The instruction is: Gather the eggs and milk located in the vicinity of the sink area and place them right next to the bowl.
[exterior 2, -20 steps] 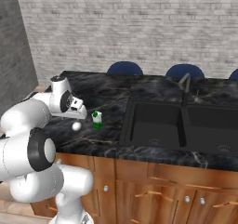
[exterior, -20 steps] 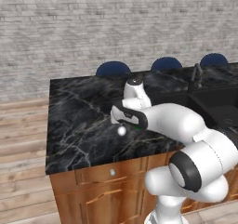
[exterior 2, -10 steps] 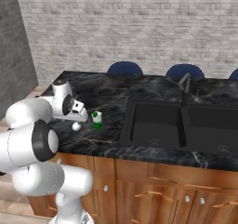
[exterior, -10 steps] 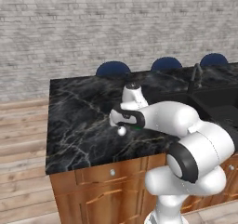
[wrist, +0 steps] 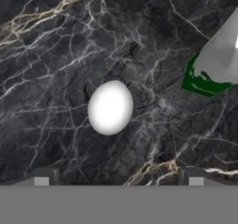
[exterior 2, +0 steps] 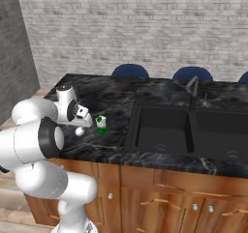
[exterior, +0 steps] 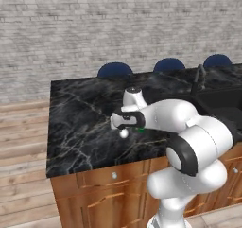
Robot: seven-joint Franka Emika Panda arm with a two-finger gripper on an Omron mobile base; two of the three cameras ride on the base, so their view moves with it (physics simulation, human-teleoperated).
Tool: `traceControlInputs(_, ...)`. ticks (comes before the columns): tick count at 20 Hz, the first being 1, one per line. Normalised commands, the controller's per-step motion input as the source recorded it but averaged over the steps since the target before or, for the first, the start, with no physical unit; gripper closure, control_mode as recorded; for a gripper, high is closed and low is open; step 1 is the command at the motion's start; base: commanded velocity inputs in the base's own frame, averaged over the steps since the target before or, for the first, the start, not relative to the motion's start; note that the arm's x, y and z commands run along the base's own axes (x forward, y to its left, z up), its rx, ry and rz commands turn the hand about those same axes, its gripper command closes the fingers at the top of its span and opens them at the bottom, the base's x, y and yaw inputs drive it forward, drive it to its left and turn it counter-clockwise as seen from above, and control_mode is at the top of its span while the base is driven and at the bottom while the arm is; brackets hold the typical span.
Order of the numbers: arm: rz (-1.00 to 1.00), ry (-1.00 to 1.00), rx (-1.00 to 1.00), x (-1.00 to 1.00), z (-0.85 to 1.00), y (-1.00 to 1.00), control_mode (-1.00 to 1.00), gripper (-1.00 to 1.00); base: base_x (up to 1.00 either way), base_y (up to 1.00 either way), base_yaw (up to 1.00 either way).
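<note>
A small white egg (wrist: 110,108) lies on the black marble counter, directly under my gripper (wrist: 116,179), whose two fingertips (wrist: 42,176) stand wide apart on either side of it with nothing between them. From the right base view the gripper (exterior 2: 82,118) hangs just above the egg (exterior 2: 79,131), and the milk (exterior 2: 100,124) stands upright a little to its right. In the left base view the gripper (exterior: 124,120) sits over the egg (exterior: 124,133), with the milk carton mostly hidden behind the arm. The milk (wrist: 218,62) also shows at the hand view's right edge. The bowl is out of view.
The black double sink (exterior 2: 193,130) with its dark faucet (exterior 2: 193,89) lies to the right of the milk. Blue chair backs (exterior 2: 130,71) stand behind the counter. The counter's front edge (exterior: 99,168) runs close below the egg.
The hand has moved slightly down and toward the egg while the arm's elbow swung. The egg and milk have stayed in place.
</note>
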Motion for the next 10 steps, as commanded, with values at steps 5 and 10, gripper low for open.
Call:
traceControlInputs(5, 0.00, 0.00, 0.00, 0.14, -0.12, 0.00, -1.00, -1.00, 0.00, 0.00, 0.00)
traceControlInputs(10, 0.00, 0.00, 0.00, 0.14, -0.14, 0.00, -1.00, -1.00, 0.00, 0.00, 0.00)
